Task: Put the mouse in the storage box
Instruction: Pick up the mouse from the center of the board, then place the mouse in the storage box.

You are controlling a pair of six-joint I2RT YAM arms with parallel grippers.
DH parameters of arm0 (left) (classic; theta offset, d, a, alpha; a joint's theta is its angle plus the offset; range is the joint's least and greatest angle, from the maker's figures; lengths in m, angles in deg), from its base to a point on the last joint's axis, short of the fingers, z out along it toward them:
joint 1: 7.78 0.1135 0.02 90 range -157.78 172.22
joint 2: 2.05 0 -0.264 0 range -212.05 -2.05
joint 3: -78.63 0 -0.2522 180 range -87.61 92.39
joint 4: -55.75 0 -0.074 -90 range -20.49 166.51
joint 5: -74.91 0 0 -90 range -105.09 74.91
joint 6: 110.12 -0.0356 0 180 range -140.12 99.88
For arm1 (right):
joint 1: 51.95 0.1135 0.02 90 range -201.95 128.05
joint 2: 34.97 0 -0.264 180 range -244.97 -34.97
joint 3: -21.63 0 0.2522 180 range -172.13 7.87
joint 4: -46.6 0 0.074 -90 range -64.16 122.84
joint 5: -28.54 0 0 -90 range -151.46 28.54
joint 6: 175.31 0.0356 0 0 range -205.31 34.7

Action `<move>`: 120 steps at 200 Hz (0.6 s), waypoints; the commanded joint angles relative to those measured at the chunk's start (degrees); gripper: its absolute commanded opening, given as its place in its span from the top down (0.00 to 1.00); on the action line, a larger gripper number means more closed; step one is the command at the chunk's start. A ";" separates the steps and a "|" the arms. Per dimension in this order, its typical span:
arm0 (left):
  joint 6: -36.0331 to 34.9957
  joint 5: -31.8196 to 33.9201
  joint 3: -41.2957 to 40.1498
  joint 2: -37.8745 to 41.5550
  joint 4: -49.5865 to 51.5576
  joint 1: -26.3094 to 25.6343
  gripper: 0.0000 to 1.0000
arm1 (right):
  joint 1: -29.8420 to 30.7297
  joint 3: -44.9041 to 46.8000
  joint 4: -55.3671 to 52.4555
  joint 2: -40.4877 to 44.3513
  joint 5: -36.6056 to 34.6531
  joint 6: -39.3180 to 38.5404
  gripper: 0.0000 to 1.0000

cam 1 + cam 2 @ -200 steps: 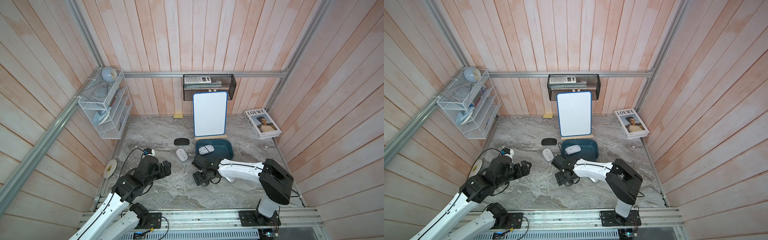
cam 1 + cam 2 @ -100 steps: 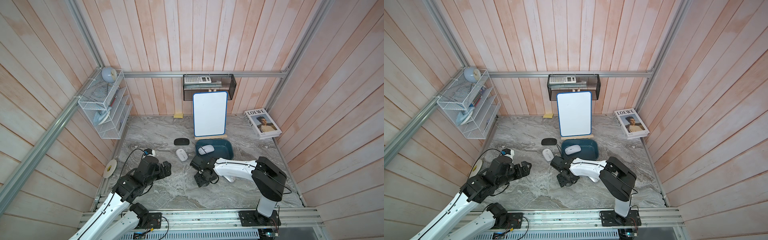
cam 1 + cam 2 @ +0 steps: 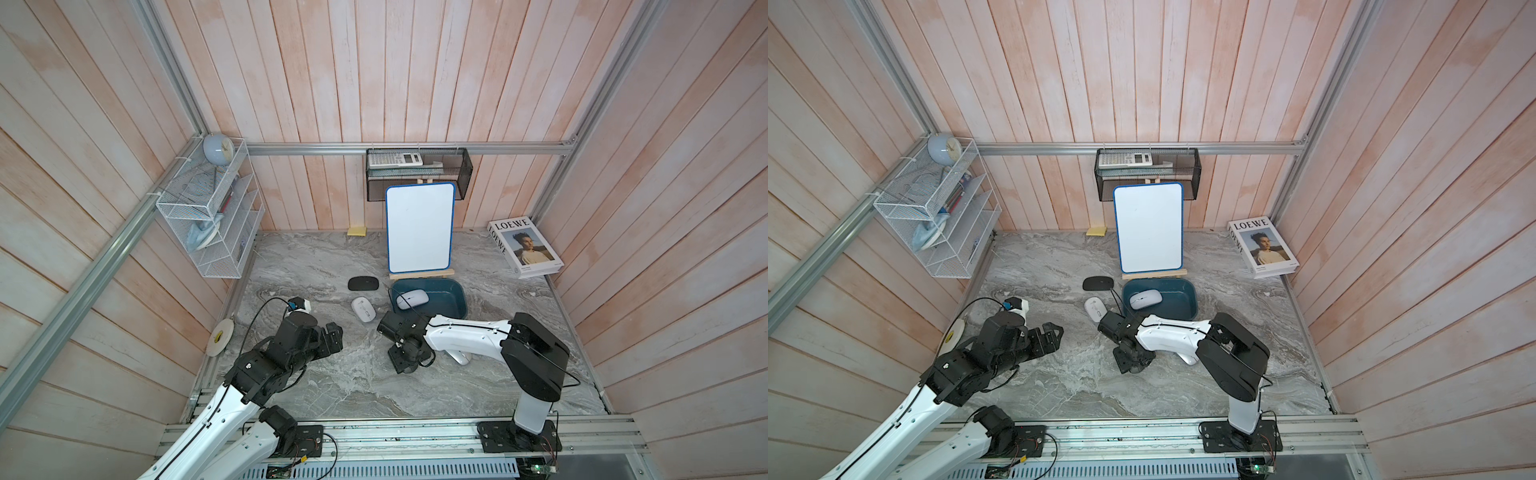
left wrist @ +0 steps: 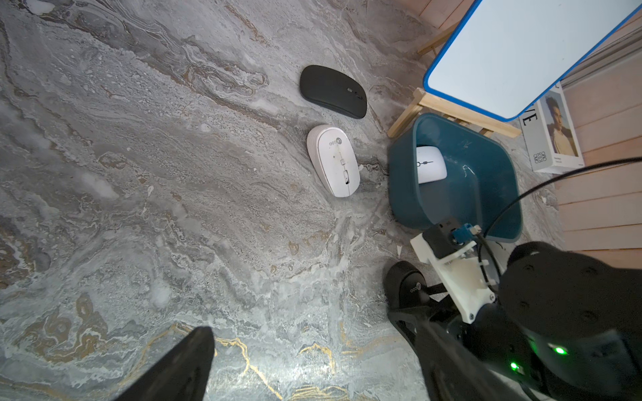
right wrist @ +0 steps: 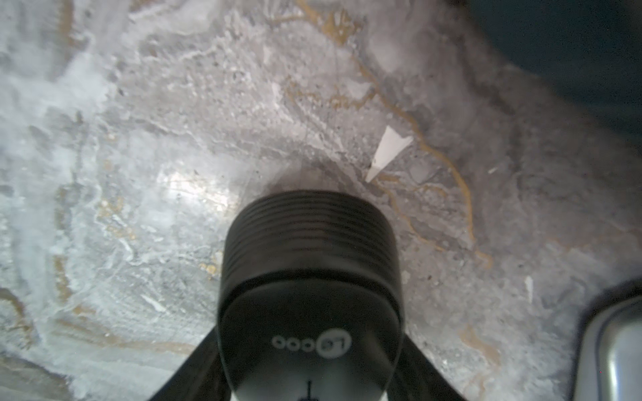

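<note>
The right gripper [image 3: 407, 359] is down on the worktop [image 3: 353, 386] just near of the storage box [image 3: 446, 297], jaws astride a ribbed black mouse [image 5: 309, 260]; whether they pinch it I cannot tell. A white mouse [image 3: 412, 299] lies inside the box. The left gripper [image 3: 334, 336] hovers to the left, jaws apart
</note>
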 commanded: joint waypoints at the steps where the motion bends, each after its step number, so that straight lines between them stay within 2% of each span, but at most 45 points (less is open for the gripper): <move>1: -1.04 -0.73 -0.82 0.25 -1.14 0.15 0.04 | 0.28 -1.22 -1.95 4.65 -1.21 0.09 0.44; 40: -1.04 -0.92 -0.92 0.17 -1.31 0.12 0.04 | -3.31 -5.05 -6.08 10.84 -4.78 -1.67 0.44; 69: -1.14 -1.15 -0.86 -0.05 -1.23 0.18 0.04 | -13.50 -6.26 -6.70 15.34 -2.52 -2.37 0.46; 91: -1.19 -1.37 -0.94 0.13 -1.27 0.25 0.04 | -21.38 -3.57 -2.72 17.43 1.44 -3.88 0.47; 120: -1.30 -1.29 -0.79 -0.04 -1.15 0.21 0.04 | -28.55 -4.19 -2.81 15.74 4.06 -6.20 0.47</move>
